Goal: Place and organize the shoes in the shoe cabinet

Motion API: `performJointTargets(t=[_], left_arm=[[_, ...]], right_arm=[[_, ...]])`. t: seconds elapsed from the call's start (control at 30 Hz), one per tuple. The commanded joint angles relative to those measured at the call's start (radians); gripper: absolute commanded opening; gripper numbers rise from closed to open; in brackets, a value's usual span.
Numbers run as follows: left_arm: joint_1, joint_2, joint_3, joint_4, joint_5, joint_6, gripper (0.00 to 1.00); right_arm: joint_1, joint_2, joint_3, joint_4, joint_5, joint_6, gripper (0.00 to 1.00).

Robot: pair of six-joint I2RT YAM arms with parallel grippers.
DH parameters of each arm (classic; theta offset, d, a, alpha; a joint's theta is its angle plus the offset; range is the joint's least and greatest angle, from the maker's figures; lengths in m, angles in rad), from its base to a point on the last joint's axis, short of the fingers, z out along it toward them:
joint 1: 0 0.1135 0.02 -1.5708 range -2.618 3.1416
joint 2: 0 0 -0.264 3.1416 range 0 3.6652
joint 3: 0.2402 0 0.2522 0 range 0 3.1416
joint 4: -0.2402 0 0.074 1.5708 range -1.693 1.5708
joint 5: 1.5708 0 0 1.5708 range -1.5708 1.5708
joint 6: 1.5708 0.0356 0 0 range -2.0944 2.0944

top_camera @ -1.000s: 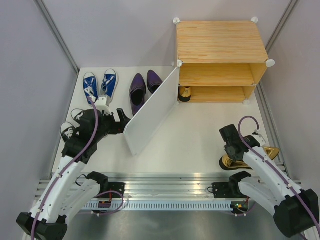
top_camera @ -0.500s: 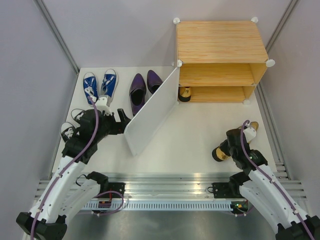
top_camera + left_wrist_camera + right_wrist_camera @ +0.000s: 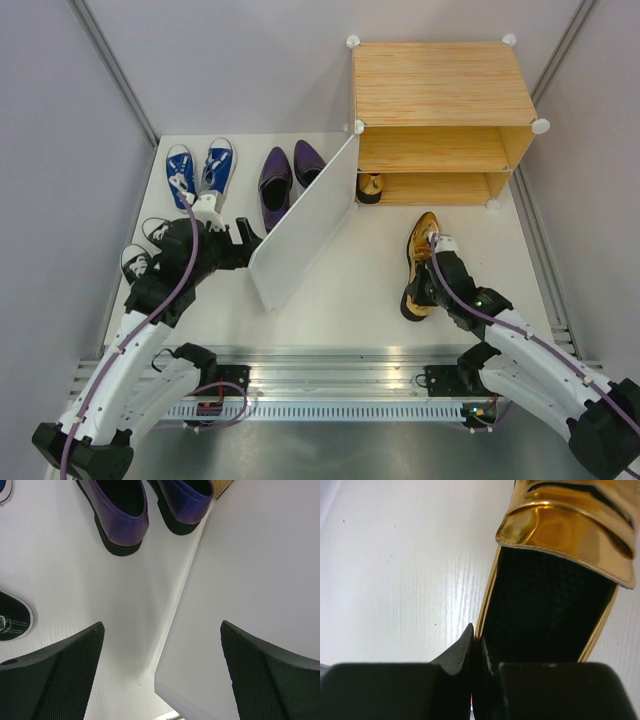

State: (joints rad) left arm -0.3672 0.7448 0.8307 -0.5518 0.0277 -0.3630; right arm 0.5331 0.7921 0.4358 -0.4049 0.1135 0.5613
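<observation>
my right gripper (image 3: pixel 476 642) is clamped tight on a gold shoe (image 3: pixel 560 535), the fingers (image 3: pixel 454 656) pinching the shoe's thin side wall near the heel, one outside and one inside against the dark lining. from above, that gold shoe (image 3: pixel 425 237) lies on the white table (image 3: pixel 370 270) with its toe towards the shoe cabinet (image 3: pixel 440 85) and its heel towards my base, out in front of the open lower shelf but apart from it. the other gold shoe (image 3: pixel 370 187) is already at the left end of that lower shelf; the upper shelf shows only bare wood.

my left gripper (image 3: pixel 160 672) is spread wide and grips nothing. its two dark fingers (image 3: pixel 60 670) stand either side of the near bottom corner of the white door (image 3: pixel 250 570); i cannot tell whether either finger touches the panel. seen from above, this gripper (image 3: pixel 243 247) sits just left of the door (image 3: pixel 300 225), which swings out from the cabinet's left front corner across the table.

beyond it, the purple shoes (image 3: pixel 288 175) lie side by side by the far wall, heels towards me. left of them are the blue sneakers (image 3: pixel 200 168), and the black shoes (image 3: pixel 145 245) lie by the left edge, partly under my left arm.
</observation>
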Motion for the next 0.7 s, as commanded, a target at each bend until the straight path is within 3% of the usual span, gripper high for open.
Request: performJointTargets(t=[0.0,0.07,0.2,0.37,0.4,0.47,0.5,0.67], left_arm=[[-0.003,0.002,0.004,0.023,-0.012,0.029,0.99],[-0.003,0.005,0.004,0.023,-0.009,0.029,0.99],[-0.003,0.008,0.004,0.021,-0.005,0.029,0.99],[-0.004,0.008,0.004,0.023,-0.005,0.029,0.99],[-0.004,0.008,0.005,0.021,-0.005,0.029,0.99],[-0.004,0.008,0.004,0.021,-0.005,0.029,0.99],[-0.004,0.008,0.004,0.021,-0.005,0.029,0.99],[-0.004,0.011,0.004,0.023,-0.005,0.029,0.99]], right_arm=[[0.08,0.059,0.106,0.043,0.072,-0.075,0.14],[0.105,0.081,0.129,0.023,0.1,-0.083,0.18],[0.131,0.067,0.139,-0.009,0.144,-0.089,0.43],[0.13,0.012,0.178,-0.086,0.222,-0.013,0.58],[0.131,0.003,0.185,-0.1,0.235,0.008,0.73],[0.13,-0.019,0.211,-0.156,0.276,0.067,0.76],[0.13,-0.022,0.218,-0.173,0.31,0.078,0.98],[0.13,-0.028,0.227,-0.242,0.391,0.138,0.98]])
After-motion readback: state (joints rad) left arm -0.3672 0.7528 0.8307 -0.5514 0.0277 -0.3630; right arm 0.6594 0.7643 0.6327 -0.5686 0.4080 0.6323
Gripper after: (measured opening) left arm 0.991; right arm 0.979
